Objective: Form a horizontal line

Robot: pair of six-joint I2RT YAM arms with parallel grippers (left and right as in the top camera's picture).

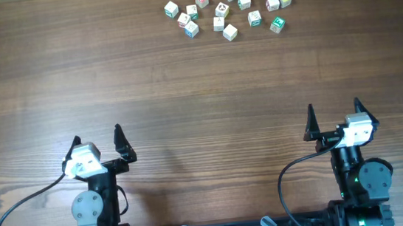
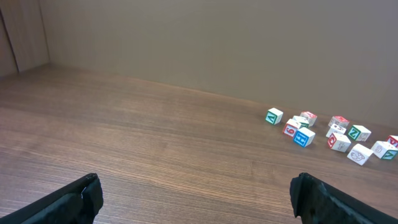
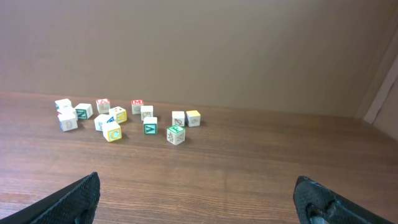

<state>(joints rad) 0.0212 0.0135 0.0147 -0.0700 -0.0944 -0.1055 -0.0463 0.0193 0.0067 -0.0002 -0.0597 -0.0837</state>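
Several small whitish letter cubes (image 1: 223, 11) lie loose and scattered at the far middle of the wooden table, with red, green, blue and yellow faces. No straight row of touching cubes shows in any view. The cubes also show at the right of the left wrist view (image 2: 329, 134) and at the left of the right wrist view (image 3: 124, 117). My left gripper (image 1: 98, 141) is open and empty near the front edge, far from the cubes. My right gripper (image 1: 334, 115) is open and empty at the front right.
The wooden table (image 1: 199, 91) stretches between the grippers and the cubes. A plain brown wall (image 3: 199, 50) stands behind the table's far edge. Black cables (image 1: 18, 212) trail by the arm bases at the front.
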